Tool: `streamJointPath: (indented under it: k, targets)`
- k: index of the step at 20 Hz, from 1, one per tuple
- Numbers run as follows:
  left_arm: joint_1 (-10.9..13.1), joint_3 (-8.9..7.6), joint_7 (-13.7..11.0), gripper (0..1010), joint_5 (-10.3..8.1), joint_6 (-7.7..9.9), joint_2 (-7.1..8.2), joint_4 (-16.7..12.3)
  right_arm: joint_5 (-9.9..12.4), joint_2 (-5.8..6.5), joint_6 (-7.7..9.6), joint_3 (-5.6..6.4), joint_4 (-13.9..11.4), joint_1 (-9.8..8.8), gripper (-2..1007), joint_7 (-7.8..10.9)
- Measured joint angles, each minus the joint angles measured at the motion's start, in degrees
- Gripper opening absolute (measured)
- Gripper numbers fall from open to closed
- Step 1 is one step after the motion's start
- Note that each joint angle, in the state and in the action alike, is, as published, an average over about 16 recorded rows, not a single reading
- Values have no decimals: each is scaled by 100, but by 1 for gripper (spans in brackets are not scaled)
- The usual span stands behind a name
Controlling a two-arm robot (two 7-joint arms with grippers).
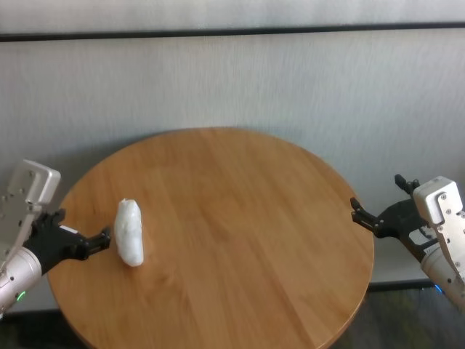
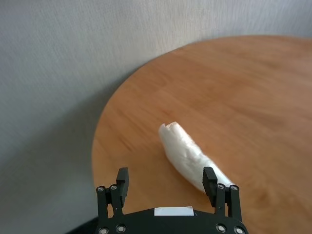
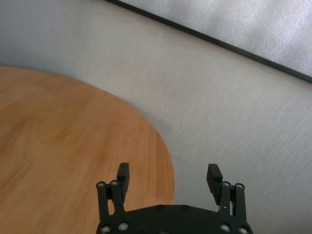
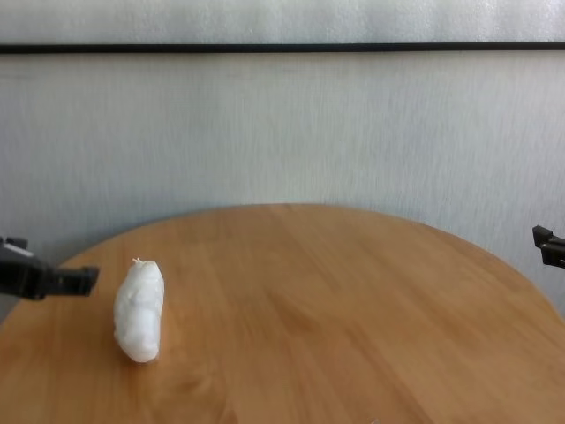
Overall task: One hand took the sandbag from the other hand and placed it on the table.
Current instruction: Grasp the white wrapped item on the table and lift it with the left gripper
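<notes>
Small white lumpy sandbag pouch [image 1: 130,233] lies flat on round light-brown wooden desk [image 1: 240,218], near its left edge, long axis running near edge to far edge.

Left black two-finger end effector [image 1: 100,240], green ring: released, nothing held, just beside pouch at left edge, clearly nearer arm.

Right black end effector [image 1: 360,213], blue ring: released, nothing held, at right edge, well apart from pouch.

Judgement: next grasp belongs to left arm, fingers closing across short width.

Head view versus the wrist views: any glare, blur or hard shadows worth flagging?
Head view: the table shows a soft sheen and the sandbag only a faint shadow. Left wrist view: the wood grain near the sandbag looks smeared. Right wrist view: even light, no glare.
</notes>
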Motion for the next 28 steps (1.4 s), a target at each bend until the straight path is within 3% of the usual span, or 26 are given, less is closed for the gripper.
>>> streamJointPath:
  k: [3, 5, 11, 18, 28]
  targets:
    - [38, -118, -18, 1000, -285, 676, -63, -270, 0, 0, 0, 0, 0, 0, 1001, 0]
    - [40, -181, 17, 1000, -430, 1030, -144, -383, 0, 0, 0, 0, 0, 0, 1001, 0]
    - [-75, -220, 243, 1000, -575, 1692, -492, -418, 0, 0, 0, 0, 0, 0, 1001, 0]
    - [-302, -125, 538, 1000, -447, 2135, -889, -308, 0, 0, 0, 0, 0, 0, 1001, 0]
    - [-508, -24, 698, 1000, -241, 2397, -1261, -173, 0, 0, 0, 0, 0, 0, 1001, 0]
